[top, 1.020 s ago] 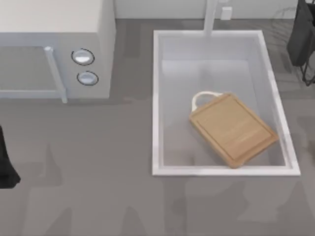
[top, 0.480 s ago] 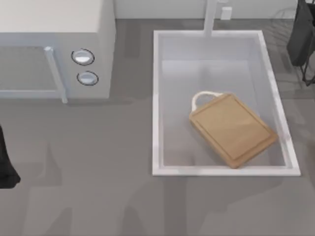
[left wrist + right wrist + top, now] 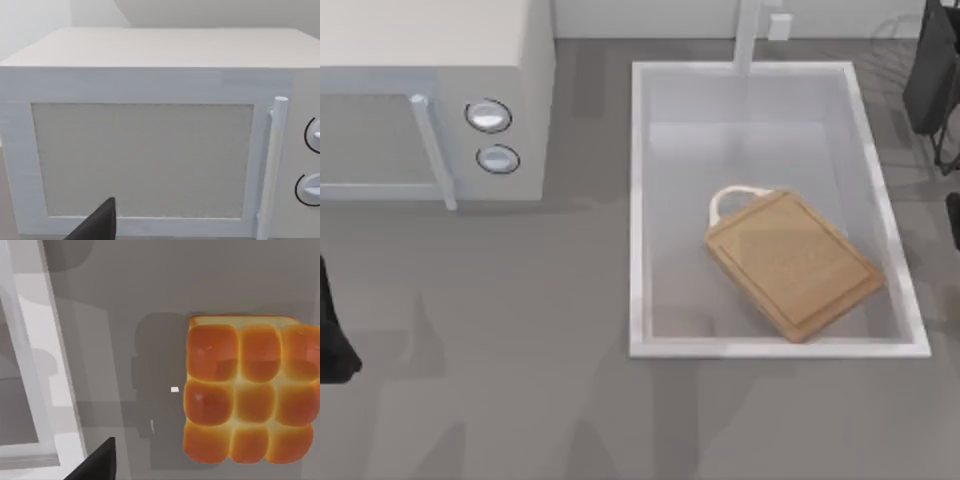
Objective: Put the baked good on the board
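Top view, board (image 3: 792, 262): lying at an angle inside the white sink (image 3: 638, 200), whitish loop handle toward the microwave (image 3: 515, 60) side. Nothing on it yet.
Top view, arms: left arm (image 3: 332, 335) parked at the table's left edge, right arm (image 3: 932, 70) dark at the right edge, past the sink. Fingers on either: can't tell, open or clenched.
Left wrist view: just facing the microwave door (image 3: 142, 160) and its handle bar (image 3: 272, 165). Idle, nothing to do here.
Right wrist view, baked good (image 3: 245, 390): glossy golden pull-apart rolls, flat on the grey counter outside the sink rim (image 3: 55, 365), off to one side of the camera's centre, not under it. Nothing held, going by the bread lying free.
Risk: coming down off-centre and catching only an edge roll, so the block tips or slides.
Risk 2: clipping the sink rim on the carry over, probably.
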